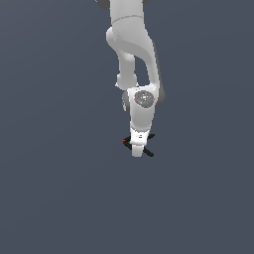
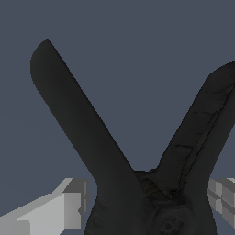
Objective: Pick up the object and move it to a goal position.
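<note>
Wrist view shows the claw (image 2: 147, 202) with a pale finger (image 2: 69, 202) on either side of the black clamp (image 2: 137, 183), closed against its hinge while its two arms spread in a V. Around it, the exterior view gives only a plain grey-blue surface (image 1: 49, 198), whose edges are out of frame. Most of the clamp is hidden behind the white hand there, leaving black ends and a red tip (image 1: 124, 140).

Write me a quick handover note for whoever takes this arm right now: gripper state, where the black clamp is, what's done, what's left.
Gripper: lowered over the black clamp, one finger on each side of it in the wrist view. Contact can't be confirmed, so a firm grip is not certain.
Clamp: directly under the gripper, arms splayed in a V.
Done: approach and alignment.
Left: confirm grasp, lift, carry to the goal; no goal marker is visible.
</note>
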`<state>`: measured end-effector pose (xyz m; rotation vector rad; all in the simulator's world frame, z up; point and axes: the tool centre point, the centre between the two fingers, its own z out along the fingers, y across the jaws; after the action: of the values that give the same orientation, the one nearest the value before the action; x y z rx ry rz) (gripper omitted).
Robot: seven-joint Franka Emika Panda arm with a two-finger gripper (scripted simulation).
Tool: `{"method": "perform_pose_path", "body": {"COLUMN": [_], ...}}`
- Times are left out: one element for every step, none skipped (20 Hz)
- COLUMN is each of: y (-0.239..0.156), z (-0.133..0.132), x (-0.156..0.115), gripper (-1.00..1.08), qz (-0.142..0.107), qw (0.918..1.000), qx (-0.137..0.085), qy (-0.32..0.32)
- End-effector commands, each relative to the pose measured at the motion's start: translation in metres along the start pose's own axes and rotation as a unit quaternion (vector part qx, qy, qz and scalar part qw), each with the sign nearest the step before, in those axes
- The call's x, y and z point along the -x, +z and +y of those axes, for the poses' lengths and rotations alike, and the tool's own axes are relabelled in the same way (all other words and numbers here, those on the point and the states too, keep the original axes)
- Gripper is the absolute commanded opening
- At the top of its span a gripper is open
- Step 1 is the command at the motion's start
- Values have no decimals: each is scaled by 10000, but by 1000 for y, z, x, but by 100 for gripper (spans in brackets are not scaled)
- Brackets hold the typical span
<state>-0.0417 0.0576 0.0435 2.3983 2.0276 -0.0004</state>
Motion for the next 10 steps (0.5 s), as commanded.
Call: {"method": "perform_pose_path", "body": {"y": [-10, -14, -18, -21, -25, -28, -31, -35, -37, -40], "z": [-7, -11, -14, -17, -20, -23, -26, -28, -30, -32], "x": [16, 23, 30, 37, 43, 49, 55, 60, 65, 69], "gripper": [-100, -100, -100, -100, -100, -100, -100, -100, -100, -100], "qz": [-1, -2, -2, -3, -3, -3, -3, -3, -2, -2], "qw": [10000, 10000, 10000, 10000, 10000, 10000, 10000, 10000, 10000, 10000], "qx": [10, 8, 8, 6, 6, 6, 3, 3, 1, 1], "qy": [4, 4, 4, 4, 4, 4, 4, 4, 4, 4]}}
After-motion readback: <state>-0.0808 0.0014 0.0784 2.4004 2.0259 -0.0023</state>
